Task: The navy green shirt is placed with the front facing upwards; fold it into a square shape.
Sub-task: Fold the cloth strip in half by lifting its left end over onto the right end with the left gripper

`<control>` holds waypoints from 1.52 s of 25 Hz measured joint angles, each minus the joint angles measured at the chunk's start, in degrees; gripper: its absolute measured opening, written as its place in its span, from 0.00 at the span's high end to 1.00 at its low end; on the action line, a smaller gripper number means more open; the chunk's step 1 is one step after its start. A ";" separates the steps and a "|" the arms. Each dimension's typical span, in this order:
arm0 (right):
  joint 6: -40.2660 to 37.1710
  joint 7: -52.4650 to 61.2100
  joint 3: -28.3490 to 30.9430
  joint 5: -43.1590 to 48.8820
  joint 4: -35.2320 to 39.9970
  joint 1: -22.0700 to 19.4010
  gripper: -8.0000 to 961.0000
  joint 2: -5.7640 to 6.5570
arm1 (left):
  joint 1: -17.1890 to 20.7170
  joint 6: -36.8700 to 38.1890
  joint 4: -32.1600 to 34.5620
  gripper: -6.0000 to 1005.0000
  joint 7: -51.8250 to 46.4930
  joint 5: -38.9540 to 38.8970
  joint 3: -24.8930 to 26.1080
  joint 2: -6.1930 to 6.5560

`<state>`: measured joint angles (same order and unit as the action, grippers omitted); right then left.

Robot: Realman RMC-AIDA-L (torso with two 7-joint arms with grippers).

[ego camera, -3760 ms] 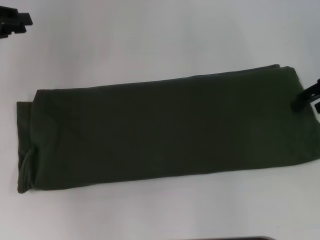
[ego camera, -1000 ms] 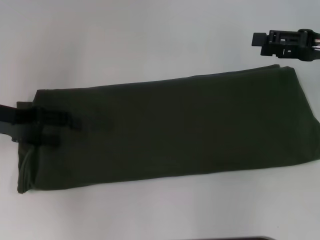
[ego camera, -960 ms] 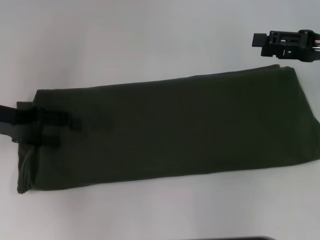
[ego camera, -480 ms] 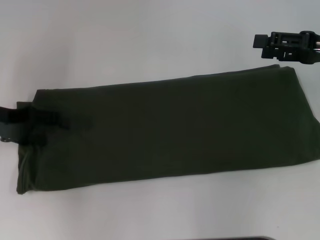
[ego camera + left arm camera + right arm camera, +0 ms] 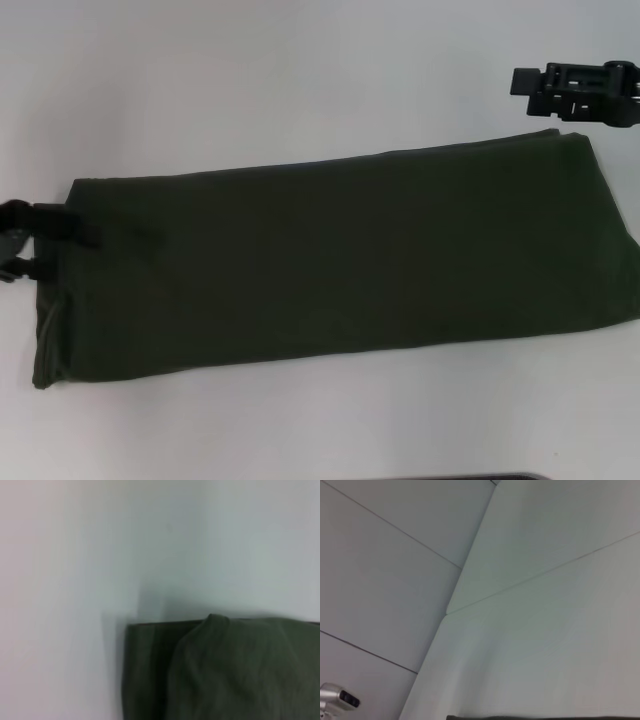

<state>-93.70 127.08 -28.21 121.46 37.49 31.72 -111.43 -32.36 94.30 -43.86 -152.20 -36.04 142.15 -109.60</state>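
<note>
The shirt (image 5: 330,260) lies on the white bench (image 5: 300,70) as a long band spanning left edge to right edge; the lengthwise folds look done, the crosswise folds to a square remain. The left claw (image 5: 30,240) touches the band's left end and the right claw (image 5: 575,90) hangs just beyond its far right corner; the left is open, but whether the right is open or closed cannot be told.

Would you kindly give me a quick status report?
Left gripper at shirt's left end. Right gripper beyond its far right corner. Navy green shirt a long strip. No obstructions.
</note>
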 joint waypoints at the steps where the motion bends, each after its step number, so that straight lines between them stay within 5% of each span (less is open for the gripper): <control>1: -0.04 0.03 0.00 0.00 0.09 0.00 0.11 0.05 | 0.14 0.95 -0.87 0.06 -0.32 0.00 0.19 0.19; 38: -0.05 0.53 0.00 0.09 0.01 -0.19 0.11 0.52 | -0.71 -2.76 -1.01 0.06 -5.98 6.60 0.00 -1.14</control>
<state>-93.74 127.61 -28.21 121.55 37.49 31.54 -110.91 -33.07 91.54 -44.87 -158.19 -29.44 142.15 -110.74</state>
